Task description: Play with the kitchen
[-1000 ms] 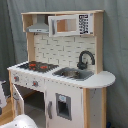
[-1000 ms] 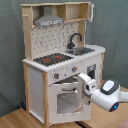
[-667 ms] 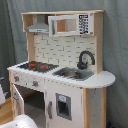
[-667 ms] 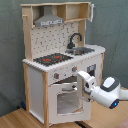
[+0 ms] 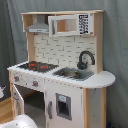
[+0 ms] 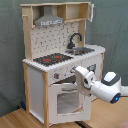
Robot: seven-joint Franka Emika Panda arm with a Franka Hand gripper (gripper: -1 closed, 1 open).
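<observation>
The jaws were open; the gripper (image 6: 80,75) faced the kitchen (image 6: 60,60) front, its tips against the panel just above the windowed oven door (image 6: 67,100) in the second exterior view. The kitchen stood upright on the wooden floor (image 6: 15,120) before a grey curtain (image 5: 115,50). In the first exterior view, the oven door (image 5: 18,100) hung ajar.
</observation>
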